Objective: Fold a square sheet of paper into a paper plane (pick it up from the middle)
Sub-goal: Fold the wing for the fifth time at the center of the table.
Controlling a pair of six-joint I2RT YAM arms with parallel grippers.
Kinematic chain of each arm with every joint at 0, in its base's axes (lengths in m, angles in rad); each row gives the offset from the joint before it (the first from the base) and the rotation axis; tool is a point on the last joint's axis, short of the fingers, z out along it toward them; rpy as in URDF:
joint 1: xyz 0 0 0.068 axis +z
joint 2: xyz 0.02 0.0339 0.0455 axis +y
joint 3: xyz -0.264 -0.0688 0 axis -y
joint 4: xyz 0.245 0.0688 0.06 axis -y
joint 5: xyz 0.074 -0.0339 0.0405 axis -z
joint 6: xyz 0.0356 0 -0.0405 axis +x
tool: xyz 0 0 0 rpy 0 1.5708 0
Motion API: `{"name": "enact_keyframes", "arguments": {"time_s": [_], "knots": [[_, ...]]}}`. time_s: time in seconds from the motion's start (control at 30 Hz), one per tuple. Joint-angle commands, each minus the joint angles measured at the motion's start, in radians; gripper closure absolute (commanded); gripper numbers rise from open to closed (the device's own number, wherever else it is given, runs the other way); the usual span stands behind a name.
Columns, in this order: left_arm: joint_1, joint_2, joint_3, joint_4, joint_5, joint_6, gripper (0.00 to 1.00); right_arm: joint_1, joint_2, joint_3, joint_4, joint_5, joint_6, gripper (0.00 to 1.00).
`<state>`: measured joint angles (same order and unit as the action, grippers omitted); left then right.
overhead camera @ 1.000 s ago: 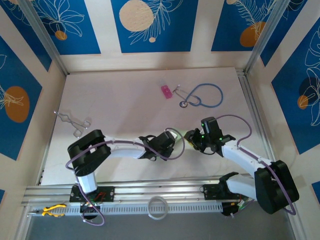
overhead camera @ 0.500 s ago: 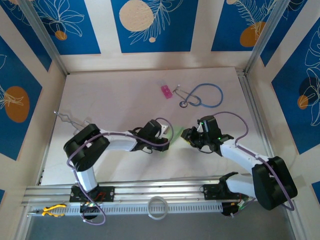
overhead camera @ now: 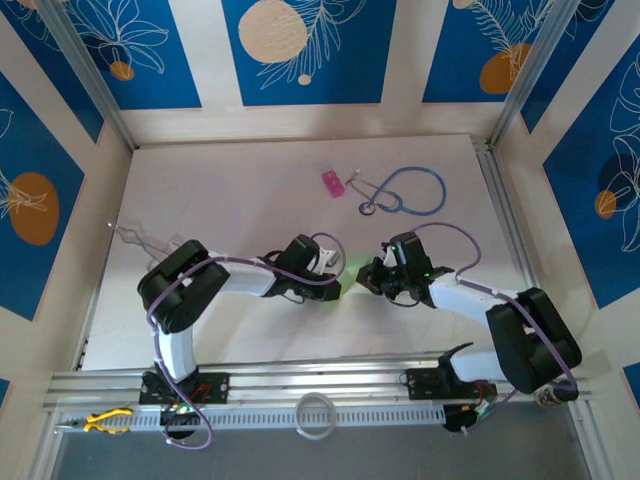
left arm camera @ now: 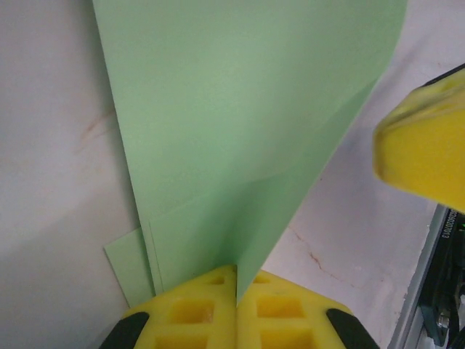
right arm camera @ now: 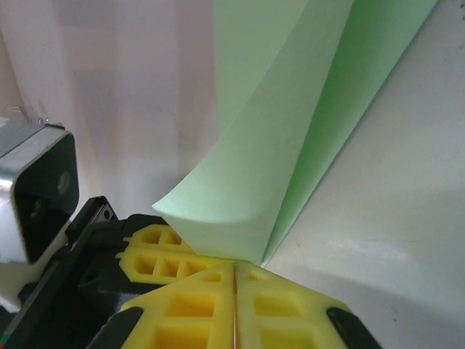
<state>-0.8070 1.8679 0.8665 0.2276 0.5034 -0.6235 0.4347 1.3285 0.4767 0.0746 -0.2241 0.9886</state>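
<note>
While the creased square sheet of paper (left arm camera: 240,131) is clamped by left gripper (left arm camera: 236,289), further folds are judged outstanding.

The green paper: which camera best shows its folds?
Left wrist: the green paper spans the frame, layered flaps and creases plain, pinched by the left gripper. The right wrist view shows a curled flap beyond the right gripper. The top view gives a small green sliver between both grippers.

table (overhead camera: 230,200): white | on it: pink block (overhead camera: 331,184); blue stethoscope (overhead camera: 405,190); metal forceps (overhead camera: 135,238)
</note>
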Motion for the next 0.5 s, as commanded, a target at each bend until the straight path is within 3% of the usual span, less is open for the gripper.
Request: {"name": "enact_keyframes", "arguments": {"time_s": [0.0,0.3,0.47], "knots": [[0.006,0.038,0.022,-0.033,0.037,-0.002,0.94,0.005,0.034,0.034,0.060,-0.036,-0.008,0.96],[0.008,0.071,0.034,-0.050,0.053,-0.007,0.93,0.012,0.143,0.081,0.139,-0.067,0.010,0.98],[0.009,0.071,0.037,-0.050,0.059,-0.003,0.90,0.012,0.190,0.087,0.140,-0.014,0.030,0.98]]}}
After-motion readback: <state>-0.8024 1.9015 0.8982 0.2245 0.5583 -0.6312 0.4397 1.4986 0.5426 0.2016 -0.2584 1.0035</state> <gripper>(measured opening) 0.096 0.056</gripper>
